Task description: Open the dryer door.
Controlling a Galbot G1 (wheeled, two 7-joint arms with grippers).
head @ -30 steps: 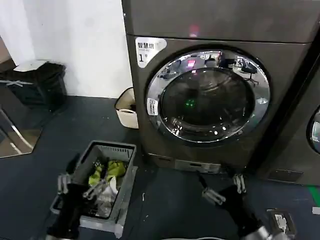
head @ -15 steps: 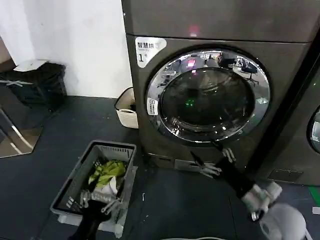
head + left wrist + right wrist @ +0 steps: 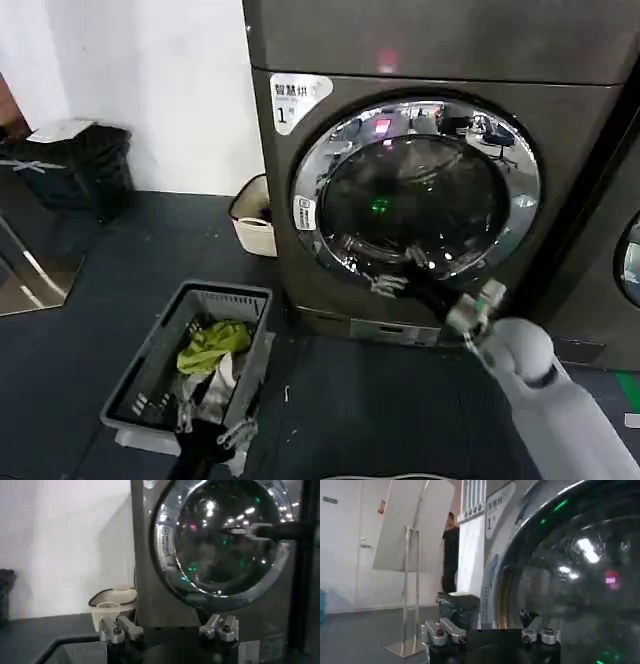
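Observation:
The dryer door (image 3: 415, 190), a chrome ring around dark glass, sits flush and closed on the dark grey machine with the white "1" sticker (image 3: 295, 100). My right gripper (image 3: 397, 271) is open and raised against the door's lower chrome rim, left of centre, with nothing between its fingers. In the right wrist view the open right gripper (image 3: 491, 631) faces the door's rim and glass (image 3: 570, 580) at close range. My left gripper (image 3: 211, 424) hangs open low over the laundry basket. The left wrist view shows the left gripper (image 3: 169, 629) open, the door (image 3: 220, 535) ahead and the right gripper (image 3: 245, 530) on the glass.
A grey laundry basket (image 3: 150, 370) with green and white clothes stands on the dark floor left of the machine. A beige basket (image 3: 250, 225) sits by the machine's left corner, a black bin (image 3: 70, 165) against the wall. A second machine (image 3: 600, 280) stands right.
My right arm has risen from floor level and reached forward to the door's lower rim. My left arm has pulled back and down toward the view's lower edge.

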